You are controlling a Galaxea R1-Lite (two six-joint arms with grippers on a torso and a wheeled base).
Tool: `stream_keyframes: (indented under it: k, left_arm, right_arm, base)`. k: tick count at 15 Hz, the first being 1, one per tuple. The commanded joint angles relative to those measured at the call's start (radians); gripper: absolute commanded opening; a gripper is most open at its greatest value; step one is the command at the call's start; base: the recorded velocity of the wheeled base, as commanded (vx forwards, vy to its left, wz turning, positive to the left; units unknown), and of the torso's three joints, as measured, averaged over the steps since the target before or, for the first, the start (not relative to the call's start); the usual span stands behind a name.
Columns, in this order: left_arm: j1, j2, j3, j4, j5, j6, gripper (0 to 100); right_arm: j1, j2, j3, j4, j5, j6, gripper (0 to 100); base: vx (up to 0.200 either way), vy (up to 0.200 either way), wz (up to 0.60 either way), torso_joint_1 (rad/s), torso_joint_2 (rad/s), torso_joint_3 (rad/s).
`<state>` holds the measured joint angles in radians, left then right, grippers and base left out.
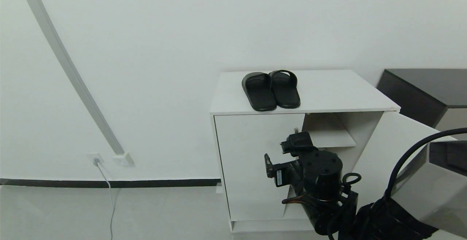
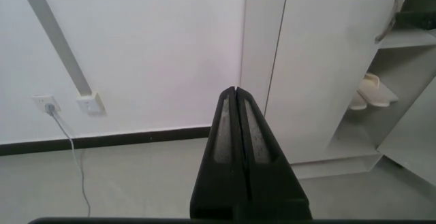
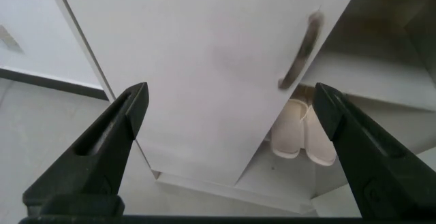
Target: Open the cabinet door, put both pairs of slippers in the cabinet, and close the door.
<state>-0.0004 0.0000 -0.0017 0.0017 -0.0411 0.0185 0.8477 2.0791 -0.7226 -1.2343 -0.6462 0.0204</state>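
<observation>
the cabinet stood against the wall. one pair of slippers lay side by side on its top, toward the left. its left door was shut and the right door swung out to the right. inside, below the shelf, the second pair lay on the bottom board. my right gripper was just before the left door, near its handle. an outlet sat on the wall well left of the cabinet, and a table stood to its right.
</observation>
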Motion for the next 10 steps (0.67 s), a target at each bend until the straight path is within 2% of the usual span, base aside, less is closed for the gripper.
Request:
stream_keyframes:
  k: [1,7,10]
  left_arm:
    - [-0.001,0.0,0.0,0.0,0.0,0.0,0]
    - [0.0,0.0,0.0,0.0,0.0,0.0,0]
    - [-0.001,0.0,0.0,0.0,0.0,0.001,0]
  right_arm:
    - [0.001,0.004,0.0,-0.001,0.0,0.0,100]
    - [-0.002,0.006,0.0,-0.005,0.011,0.003,100]
    - [-0.007,0.013,0.0,-0.001,0.022,0.003,100]
  base:
    - [0.0,0.0,0.0,0.232,-0.56,-0.32]
    - [0.0,0.0,0.0,0.251,-0.58,-0.33]
    - [0.0,0.0,0.0,0.189,-0.44,-0.246]
